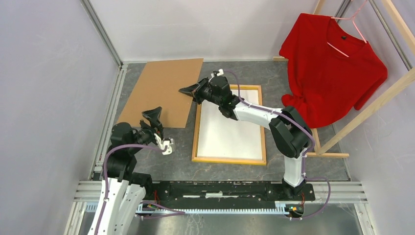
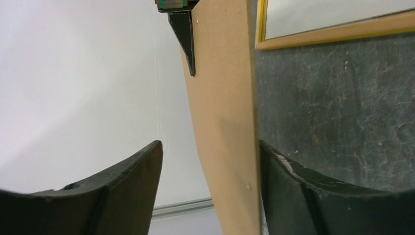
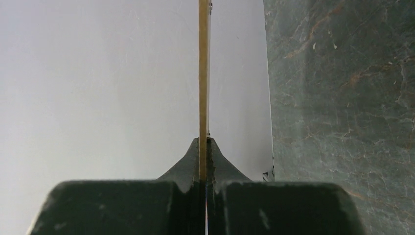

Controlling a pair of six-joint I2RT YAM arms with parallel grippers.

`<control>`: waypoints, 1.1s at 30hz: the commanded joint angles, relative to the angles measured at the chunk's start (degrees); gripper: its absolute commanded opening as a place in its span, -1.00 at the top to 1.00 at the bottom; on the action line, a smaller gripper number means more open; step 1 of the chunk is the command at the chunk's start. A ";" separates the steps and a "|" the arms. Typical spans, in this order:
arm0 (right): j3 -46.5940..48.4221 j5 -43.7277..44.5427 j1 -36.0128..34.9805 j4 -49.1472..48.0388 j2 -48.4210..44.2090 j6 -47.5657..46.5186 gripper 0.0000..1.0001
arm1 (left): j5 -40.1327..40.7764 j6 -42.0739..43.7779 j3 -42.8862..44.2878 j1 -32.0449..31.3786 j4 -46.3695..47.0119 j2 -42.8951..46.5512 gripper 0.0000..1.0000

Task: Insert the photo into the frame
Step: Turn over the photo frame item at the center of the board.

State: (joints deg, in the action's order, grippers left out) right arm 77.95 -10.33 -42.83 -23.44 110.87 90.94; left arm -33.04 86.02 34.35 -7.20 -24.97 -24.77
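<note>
- The right pincer (image 1: 184, 90) is clamping the right edge of the brown backing panel (image 1: 159, 90). Its jaws are pressing tight on the thin board, probably so the panel can be lifted over the frame.
- The left pincer (image 1: 152, 114) is straddling the panel's near edge with its jaws apart, one finger on each side and neither visibly touching. It is seemingly readying a second grip so the wide board is not sagging or swinging.
- The frame (image 1: 229, 160) is lying on the surface (image 1: 181, 142) just right of the panel, wood back facing up to receive the layers.
- The photo (image 1: 230, 125) seems to be resting face down inside the frame, white back showing, though I cannot tell whether it is fully seated.
</note>
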 commanded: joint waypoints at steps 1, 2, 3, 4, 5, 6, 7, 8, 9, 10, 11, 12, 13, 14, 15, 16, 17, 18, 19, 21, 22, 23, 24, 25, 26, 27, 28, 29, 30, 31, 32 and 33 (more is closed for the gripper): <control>0.18 -2.61 -0.76 -8.25 -3.27 1.13 0.99 | 2.04 2.96 -0.27 -0.01 7.72 -3.10 -0.32; -0.13 -2.84 -0.84 -8.03 -3.43 0.48 0.95 | 2.41 2.51 -0.03 -0.01 8.59 -3.89 -0.15; -0.70 -3.01 -0.83 -7.89 -3.70 -0.30 0.89 | 2.51 2.37 0.83 -0.01 8.82 -4.60 0.00; -1.25 -3.26 -0.82 -7.76 -4.01 -0.98 0.78 | 2.47 2.11 1.41 -0.01 8.87 -5.12 0.12; -1.97 -3.53 -0.81 -7.83 -4.32 -1.94 0.65 | 2.27 2.08 1.91 -0.01 8.89 -5.45 0.26; -2.51 -3.95 -0.76 -7.85 -4.89 -2.91 0.56 | 2.09 2.38 2.14 0.02 8.82 -5.54 0.37; -3.10 -4.28 -0.74 -7.78 -5.36 -4.13 0.44 | 2.10 2.88 2.21 0.00 8.82 -5.43 0.52; -3.32 -4.62 -0.33 -7.28 -5.74 -5.71 0.31 | 2.10 3.40 2.09 0.00 8.86 -5.18 0.64; -3.40 -5.27 -0.09 -6.76 -6.11 -7.12 0.22 | 2.09 3.66 1.92 -0.01 8.88 -4.93 0.75; -3.31 -6.11 0.29 -6.48 -6.35 -8.73 0.12 | 2.24 3.77 1.75 -0.01 8.88 -4.67 0.85; -3.33 -7.20 0.70 -6.36 -6.48 -10.11 0.03 | 2.34 3.80 1.57 -0.01 8.92 -4.40 0.92; -2.97 -8.92 1.12 -6.36 -6.63 -11.28 -0.10 | 2.63 3.88 1.40 -0.02 8.95 -4.26 0.96; -2.37 -10.66 1.79 -5.95 -6.70 -13.27 -0.20 | 2.81 3.77 1.39 0.00 8.95 -4.16 0.96; -1.74 -12.93 2.28 -5.27 -6.76 -15.10 -0.34 | 3.18 3.41 1.53 0.04 9.04 -4.19 0.96; -0.79 -15.58 3.02 -4.31 -6.80 -17.77 -0.47 | 3.50 2.92 1.78 0.00 9.16 -4.37 0.96; 0.16 -17.61 3.75 -2.27 -7.04 -20.95 -0.57 | 3.88 2.10 2.27 0.00 9.31 -4.70 0.96; 0.50 -19.67 4.50 -0.85 -7.60 -23.78 -0.72 | 4.40 1.67 2.87 -0.01 9.32 -5.12 0.96; 0.46 -21.17 5.19 0.09 -8.34 -27.35 -0.92 | 4.77 0.59 3.66 -0.01 9.21 -5.70 0.96; 0.72 -22.86 6.14 2.41 -9.28 -30.84 -0.96 | 5.21 -0.39 4.45 0.01 8.97 -6.29 0.96; 1.89 -24.62 7.58 9.14 -11.55 -42.56 -0.96 | 5.68 -1.59 7.49 0.05 7.01 -7.79 0.96; 2.66 -24.81 8.21 12.92 -13.14 -48.17 -0.96 | 5.70 -2.44 8.97 0.07 4.94 -8.62 0.96; 3.22 -24.89 8.69 15.74 -14.56 -55.41 -0.96 | 5.43 -3.15 10.91 0.07 2.78 -9.59 0.96; 3.11 -24.65 8.86 17.82 -16.67 -62.70 -0.96 | 5.15 -3.86 12.82 -0.02 0.72 -10.50 0.96; 2.54 -23.77 8.78 19.20 -18.63 -68.84 -0.96 | 4.91 -4.73 14.50 0.02 -0.92 -11.50 0.96; 1.18 -23.10 8.85 19.56 -20.92 -75.40 -0.96 | 4.50 -5.41 16.15 0.03 -2.60 -12.34 0.96; -0.79 -22.42 8.82 19.49 -22.86 -80.60 -0.96 | 4.07 -5.77 17.62 0.04 -4.28 -13.22 0.96; -2.51 -22.42 8.88 18.49 -24.99 -86.57 -0.96 | 3.57 -5.98 19.21 0.03 -6.12 -14.29 0.96; -5.06 -22.80 8.85 17.24 -26.88 -92.10 -0.96 | 3.13 -6.14 20.64 0.02 -7.80 -15.13 0.96; -6.77 -22.91 8.85 16.63 -28.20 -95.63 -0.96 | 2.61 -6.09 22.06 -0.01 -9.55 -15.88 0.96; -7.65 -24.52 8.77 16.44 -28.66 -99.83 -0.96 | 2.03 -5.58 23.53 -0.01 -11.52 -16.61 0.96; -8.95 -27.97 8.87 15.65 -29.29 -103.61 -0.96 | 1.56 -4.68 24.82 -0.01 -13.35 -17.30 0.96; -10.49 -30.19 8.69 14.18 -30.06 -107.13 -0.96 | 1.09 -3.79 26.05 -0.01 -15.03 -17.95 0.96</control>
State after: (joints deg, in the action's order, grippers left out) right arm 72.42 -33.17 -33.67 -6.94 82.96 8.91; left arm -28.93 80.93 53.43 -7.20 -36.82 -41.65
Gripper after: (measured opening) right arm 0.979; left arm 0.071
